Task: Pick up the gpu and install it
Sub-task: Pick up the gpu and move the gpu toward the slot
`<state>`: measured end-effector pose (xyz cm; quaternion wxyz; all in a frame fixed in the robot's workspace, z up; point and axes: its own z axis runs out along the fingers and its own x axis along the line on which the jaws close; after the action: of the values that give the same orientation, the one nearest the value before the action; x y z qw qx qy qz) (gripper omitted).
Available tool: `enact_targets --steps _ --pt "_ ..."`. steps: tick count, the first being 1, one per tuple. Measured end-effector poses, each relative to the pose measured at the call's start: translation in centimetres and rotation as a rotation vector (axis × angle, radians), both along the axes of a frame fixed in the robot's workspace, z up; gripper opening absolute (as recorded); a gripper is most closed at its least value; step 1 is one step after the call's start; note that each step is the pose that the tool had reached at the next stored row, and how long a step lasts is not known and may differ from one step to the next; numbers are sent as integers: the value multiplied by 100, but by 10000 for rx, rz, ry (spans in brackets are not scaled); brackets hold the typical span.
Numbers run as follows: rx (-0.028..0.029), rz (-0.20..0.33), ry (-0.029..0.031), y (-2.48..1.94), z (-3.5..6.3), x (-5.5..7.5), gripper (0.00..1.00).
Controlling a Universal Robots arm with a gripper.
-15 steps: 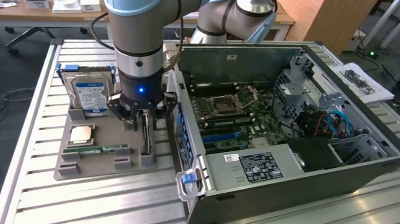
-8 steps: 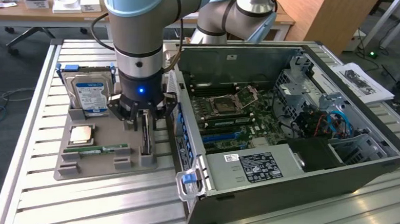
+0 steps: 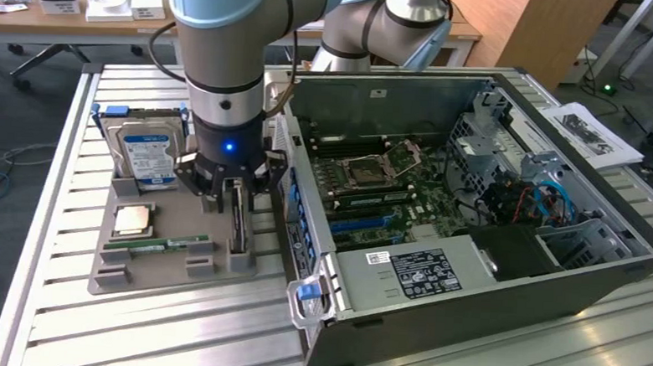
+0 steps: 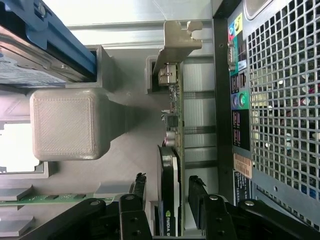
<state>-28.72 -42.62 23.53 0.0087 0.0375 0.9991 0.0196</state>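
The gpu is a thin dark card with a silvery bracket, standing on edge in a slot of the grey holder beside the computer case. My gripper hangs right above it. In the wrist view the gpu runs between my two black fingers, and its metal bracket is at the far end. My gripper is open and straddles the card, with a small gap on each side.
The open computer case lies to the exterior view's right of the holder, and its vented back panel is close to my fingers. The holder also carries a hard drive, a processor and a green memory stick.
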Motion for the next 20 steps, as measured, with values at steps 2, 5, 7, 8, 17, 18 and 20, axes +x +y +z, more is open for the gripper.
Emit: enact_targets --steps 2,5,7,8,17,18,20 --pt "0 -4 0 4 -18 -1 47" --pt "-1 -6 1 16 -37 -1 47" --pt "1 -6 -1 33 -43 -3 47" --pt "0 -6 -1 41 -45 -4 47" --pt "-1 -5 1 63 -64 -12 47" --pt "0 -6 1 64 -65 -12 47" --pt "2 -7 -2 64 -67 -10 47"
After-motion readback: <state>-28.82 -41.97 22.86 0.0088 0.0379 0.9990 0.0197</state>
